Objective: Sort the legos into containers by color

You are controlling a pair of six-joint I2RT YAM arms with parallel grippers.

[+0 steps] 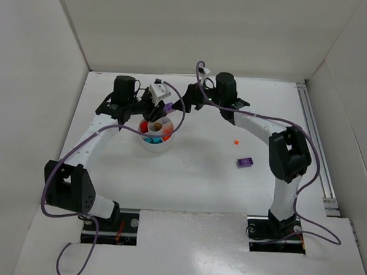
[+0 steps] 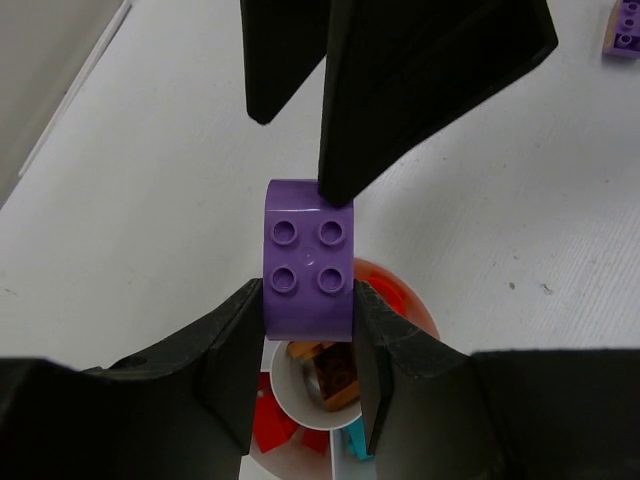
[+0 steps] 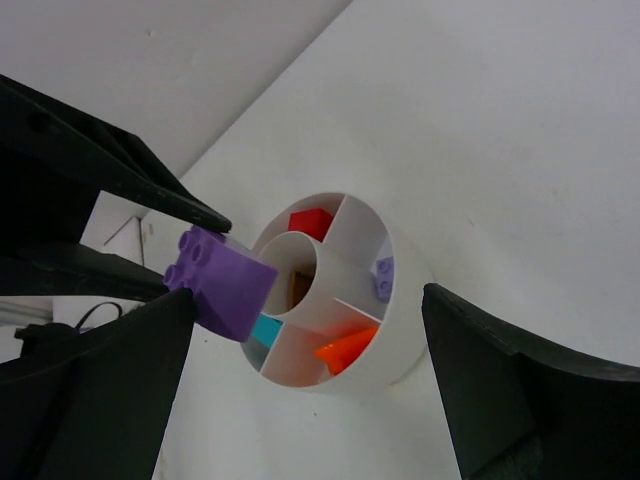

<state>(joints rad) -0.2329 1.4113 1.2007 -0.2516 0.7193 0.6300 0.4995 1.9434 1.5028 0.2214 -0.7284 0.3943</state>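
Observation:
My left gripper (image 2: pixel 308 293) is shut on a purple lego (image 2: pixel 307 268) and holds it just above the round white divided dish (image 1: pixel 155 147). In the right wrist view the same purple lego (image 3: pixel 222 283) hangs over the dish's (image 3: pixel 402 350) left rim. The dish's wedges hold a red brick (image 3: pixel 310 222), a small purple brick (image 3: pixel 384 278), an orange piece (image 3: pixel 345 348) and a teal brick (image 3: pixel 266 330). A brown brick (image 2: pixel 337 375) lies in the hub. My right gripper (image 3: pixel 308 298) is open, facing the dish from the far side, close to the left gripper (image 1: pixel 161 107).
A second purple lego (image 1: pixel 244 161) and a tiny orange piece (image 1: pixel 236 141) lie on the white table right of the dish. White walls enclose the table on three sides. A metal rail (image 1: pixel 315 144) runs along the right edge.

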